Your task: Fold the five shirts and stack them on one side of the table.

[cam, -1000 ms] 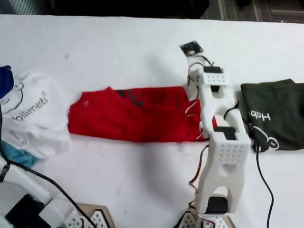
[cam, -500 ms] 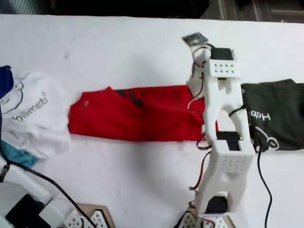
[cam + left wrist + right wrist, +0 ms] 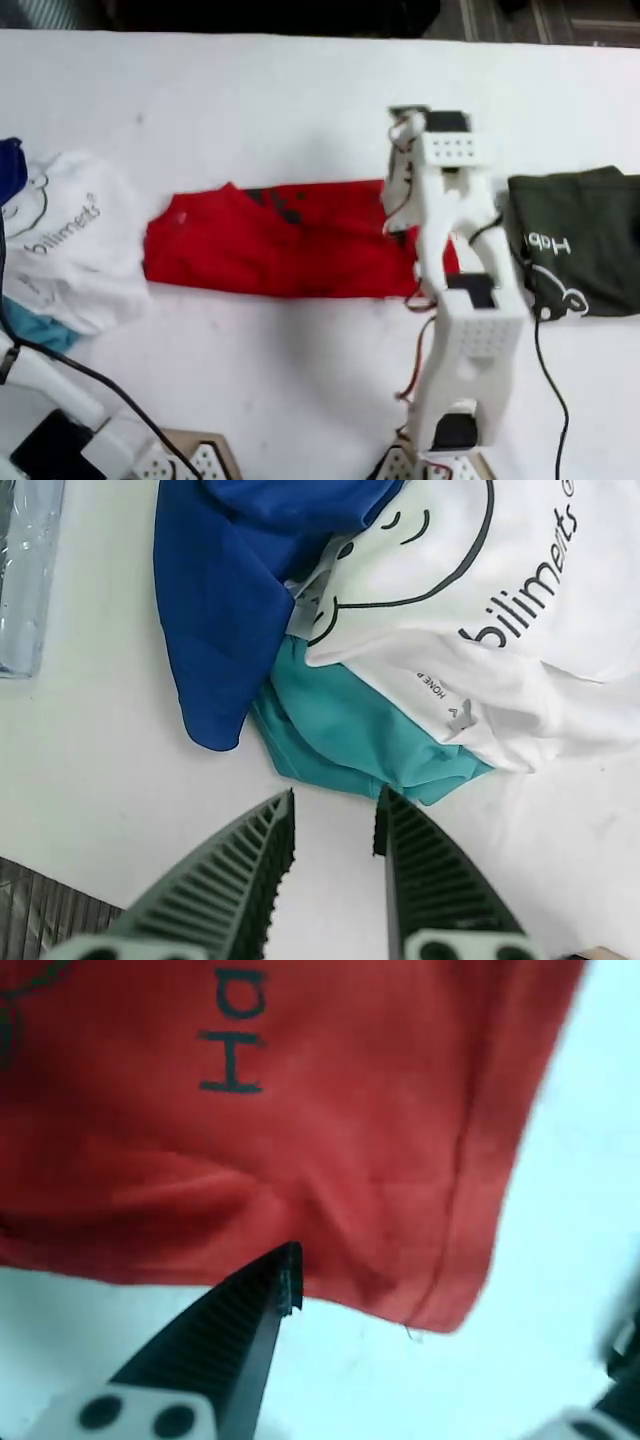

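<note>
High view: red shirt [image 3: 280, 240], a long strip at centre of table [image 3: 300, 380], my right arm [image 3: 470, 330] over its right end; dark green shirt [image 3: 575, 240] folded at right edge

Left wrist view: my left claw [image 3: 335, 825] slightly parted, empty, beside teal shirt [image 3: 350, 740]

Right wrist view: my right claw [image 3: 455, 1305] spread at the red hem. Risk: pinching one layer only, so the fold slides apart

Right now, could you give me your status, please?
Left gripper open, near teal shirt. Right gripper open at red shirt edge. Dark shirt folded nearby.
</note>
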